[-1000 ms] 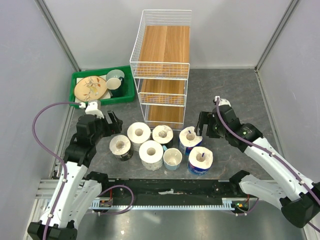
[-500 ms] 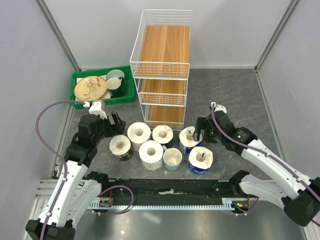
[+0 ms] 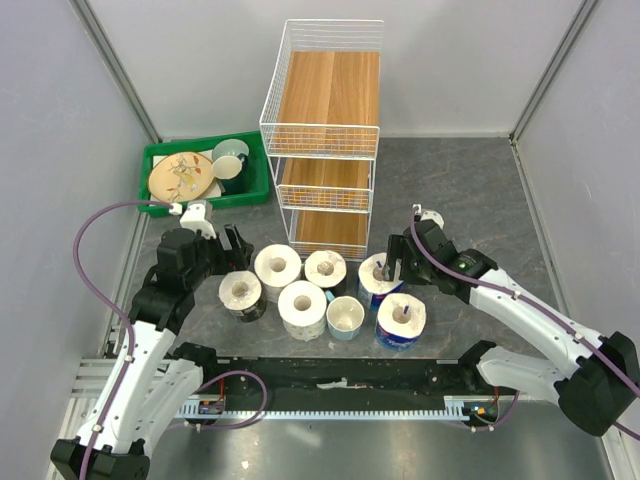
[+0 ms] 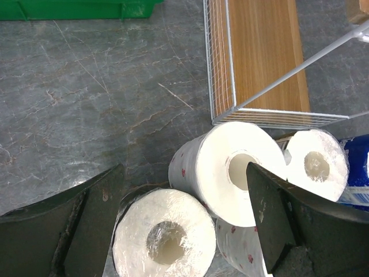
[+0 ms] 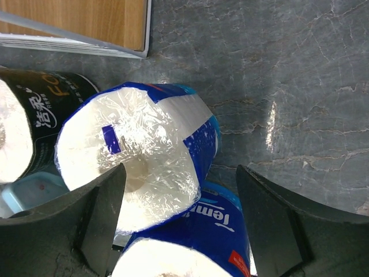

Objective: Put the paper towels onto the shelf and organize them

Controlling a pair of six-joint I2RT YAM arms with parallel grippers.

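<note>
Several paper towel rolls stand on end in front of the shelf. My left gripper is open, above and just behind a plastic-wrapped white roll. In the left wrist view that roll lies between the spread fingers of the left gripper, beside a plain white roll. My right gripper is open over a blue-wrapped roll. In the right wrist view the right gripper straddles that blue roll, with a second blue roll below and a dark-wrapped roll to its left.
A pale blue cup stands among the rolls at the front. A green tray with a plate and a cup sits left of the shelf. Grey walls close in both sides. The shelf's lowest board is just beyond the rolls.
My right gripper has moved lower over the blue roll. My left gripper has shifted slightly nearer the plastic-wrapped roll.
</note>
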